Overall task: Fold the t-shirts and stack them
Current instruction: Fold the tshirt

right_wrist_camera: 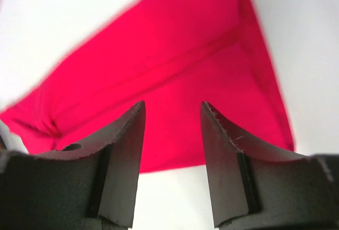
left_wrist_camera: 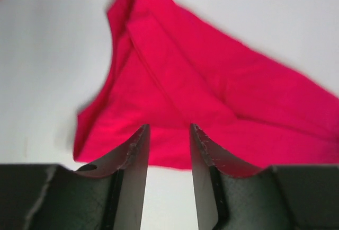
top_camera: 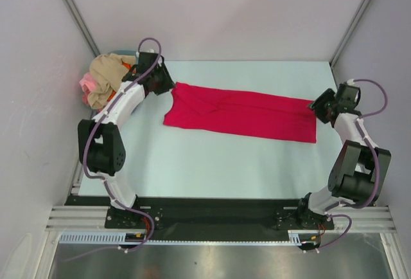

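Observation:
A crimson-red t-shirt (top_camera: 241, 112) lies folded into a long flat strip across the middle of the table. It also shows in the left wrist view (left_wrist_camera: 185, 81) and the right wrist view (right_wrist_camera: 175, 71). My left gripper (top_camera: 163, 78) is open and empty, just off the shirt's left end; its jaws (left_wrist_camera: 168, 134) hover above the shirt's edge. My right gripper (top_camera: 319, 106) is open and empty at the shirt's right end; its jaws (right_wrist_camera: 172, 113) hover above that edge. A heap of beige (top_camera: 109, 76), pink (top_camera: 87, 87) and orange shirts sits at the back left.
The pale table (top_camera: 212, 163) is walled by white panels on the left, back and right. The heap of shirts sits in the back left corner, close behind my left arm. A black rail (top_camera: 212, 208) runs along the near edge.

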Controlling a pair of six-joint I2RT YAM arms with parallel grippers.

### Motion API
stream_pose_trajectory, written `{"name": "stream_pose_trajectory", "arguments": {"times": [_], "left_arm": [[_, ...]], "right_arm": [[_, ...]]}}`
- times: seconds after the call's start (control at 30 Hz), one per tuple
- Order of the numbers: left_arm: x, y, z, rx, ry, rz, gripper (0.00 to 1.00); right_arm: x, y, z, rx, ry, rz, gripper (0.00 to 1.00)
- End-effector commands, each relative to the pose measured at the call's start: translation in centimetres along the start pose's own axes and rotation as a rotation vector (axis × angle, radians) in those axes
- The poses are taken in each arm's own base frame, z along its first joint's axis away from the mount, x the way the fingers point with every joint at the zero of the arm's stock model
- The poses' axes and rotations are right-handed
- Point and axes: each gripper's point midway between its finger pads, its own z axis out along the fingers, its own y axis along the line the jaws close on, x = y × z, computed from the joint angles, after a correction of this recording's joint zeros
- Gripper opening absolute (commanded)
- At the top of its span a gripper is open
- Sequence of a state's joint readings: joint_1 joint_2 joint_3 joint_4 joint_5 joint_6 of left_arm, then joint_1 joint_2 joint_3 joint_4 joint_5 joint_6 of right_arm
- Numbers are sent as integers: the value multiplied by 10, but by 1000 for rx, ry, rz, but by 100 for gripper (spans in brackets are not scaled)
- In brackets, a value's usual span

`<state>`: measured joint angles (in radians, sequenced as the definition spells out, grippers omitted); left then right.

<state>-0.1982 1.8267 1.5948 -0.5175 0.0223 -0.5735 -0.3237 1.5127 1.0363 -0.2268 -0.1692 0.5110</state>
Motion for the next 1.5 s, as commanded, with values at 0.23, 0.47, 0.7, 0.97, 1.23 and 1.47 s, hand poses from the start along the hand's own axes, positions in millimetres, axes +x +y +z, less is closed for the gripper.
{"name": "stream_pose_trajectory", "arguments": {"times": [0.23, 0.47, 0.7, 0.97, 1.23, 1.47], "left_arm": [[86, 8, 51, 76, 191, 34, 27], [112, 61, 79, -103, 240, -18, 23], [106, 74, 73, -161, 220, 14, 21], [86, 35, 42, -46, 173, 20, 24], [107, 51, 65, -67, 246, 11, 23], [118, 75, 71, -136, 270, -6, 22]], "right_arm": [[76, -6, 34, -68, 204, -59, 40], [92, -80, 39, 172, 226, 31, 32], [90, -118, 21, 284, 177, 63, 30], [61, -67, -4, 147, 113, 57, 31], [97, -57, 19, -9, 234, 186, 9], [121, -114, 7, 146, 261, 228, 5]]}}
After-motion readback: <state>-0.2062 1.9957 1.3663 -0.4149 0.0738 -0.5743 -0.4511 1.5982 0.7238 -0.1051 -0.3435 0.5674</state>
